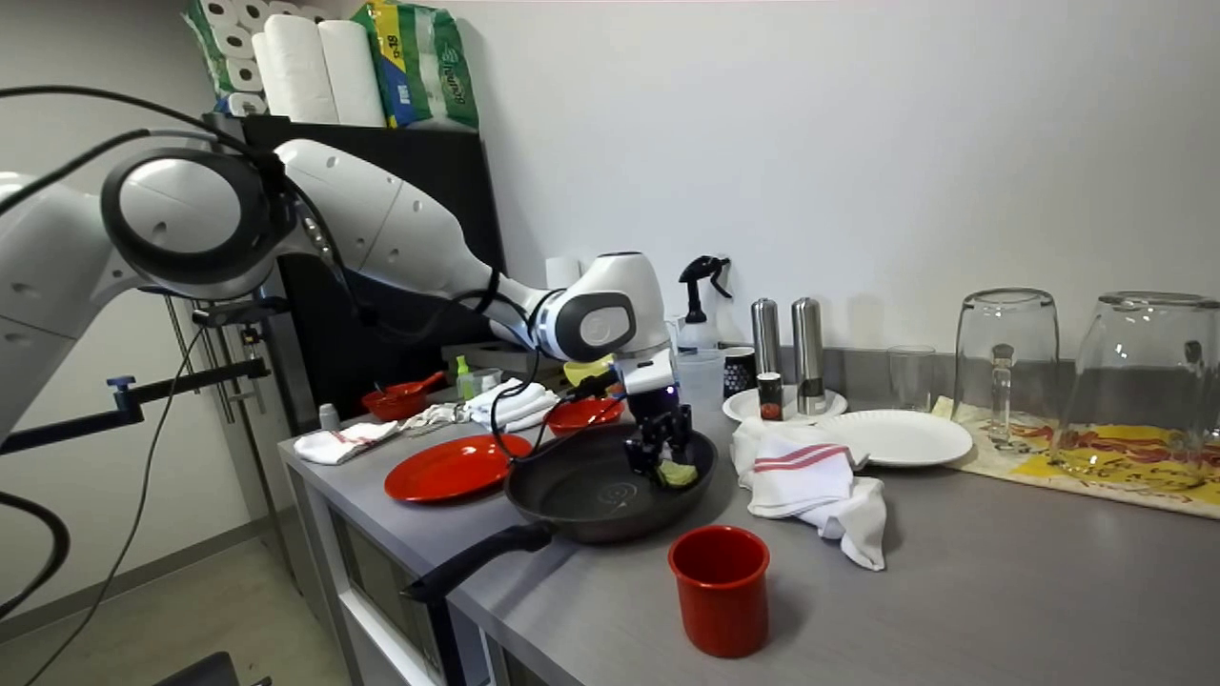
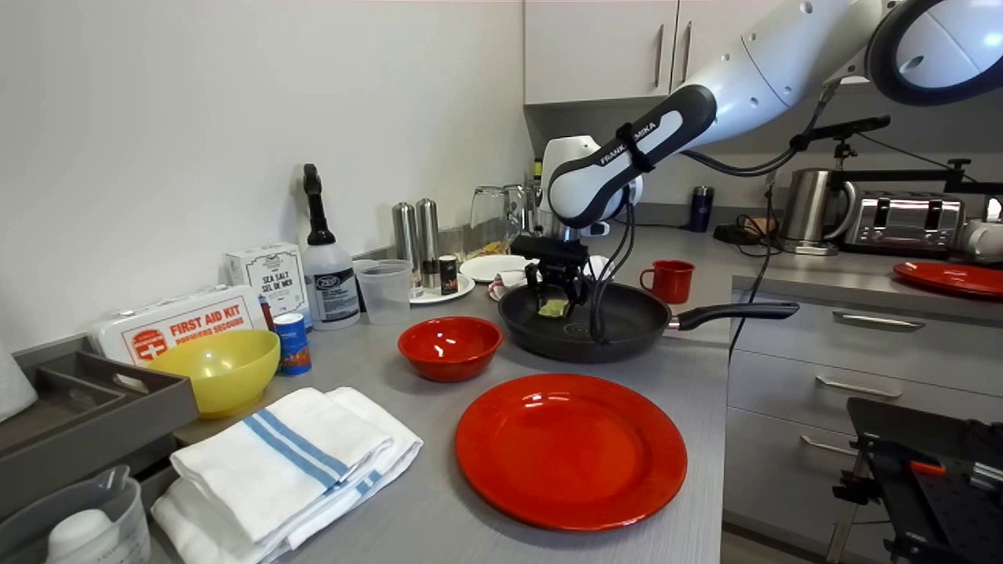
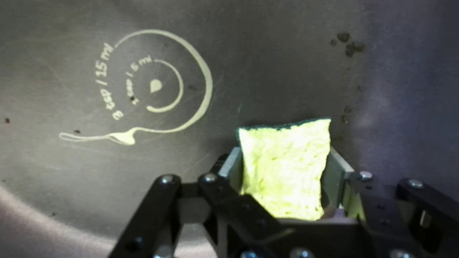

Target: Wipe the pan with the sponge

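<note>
The bench (image 1: 1001, 591) is overhung by the white arm (image 1: 410, 219), whose end is pointed down into the black pan (image 1: 572, 491). The pan is seated on the bench, its long handle (image 2: 736, 312) carried out past the bench's edge in both exterior views, and a pale ring design (image 3: 208, 82) with lettering is printed on the pan's floor. A flat red plate (image 2: 570, 450) is laid near the pan; on the opposite side, just beside the rim, a rumpled white cloth (image 1: 810, 476) with red stripes is placed. A red bowl (image 2: 448, 362) is set close to the pan, and a red mug (image 1: 721, 605) is stood near it, on the cloth's side. The fingers (image 3: 333, 175) are closed only as far as the sponge (image 3: 285, 168) allows — the yellow-green block is gripped between them. The sponge is held within the pan's rim, in the half away from the handle and beside the printed design; along one edge a dark green layer is shown. Whether the pan's floor is touched by it cannot be told. On that floor a few dark specks (image 3: 343, 37) are scattered.
</note>
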{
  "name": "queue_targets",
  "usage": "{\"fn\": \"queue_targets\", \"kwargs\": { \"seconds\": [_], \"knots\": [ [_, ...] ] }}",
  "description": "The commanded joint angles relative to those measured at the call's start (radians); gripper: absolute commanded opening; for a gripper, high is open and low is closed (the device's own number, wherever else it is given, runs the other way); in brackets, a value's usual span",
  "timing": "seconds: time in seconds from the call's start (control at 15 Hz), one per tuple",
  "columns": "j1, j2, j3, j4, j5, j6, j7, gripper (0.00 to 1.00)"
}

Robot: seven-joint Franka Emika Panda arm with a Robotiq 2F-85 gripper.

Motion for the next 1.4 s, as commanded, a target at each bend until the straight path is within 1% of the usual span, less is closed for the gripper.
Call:
{"fn": "queue_targets", "kwargs": {
  "seconds": [0.0, 0.2, 0.4, 0.67, 1.07, 1.33],
  "knots": [
    [0.000, 0.035, -0.020, -0.012, -0.039, 0.021, 0.047, 0.28],
    [0.001, 0.027, -0.032, -0.026, -0.057, 0.023, 0.071, 0.28],
    [0.000, 0.030, -0.029, -0.024, -0.064, 0.016, 0.079, 0.28],
    [0.012, 0.032, -0.001, -0.014, -0.065, 0.008, 0.061, 0.28],
    [0.039, 0.010, 0.083, -0.019, -0.046, 0.009, -0.002, 0.28],
    [0.056, 0.011, 0.102, -0.011, -0.047, 0.004, -0.019, 0.28]
  ]
}}
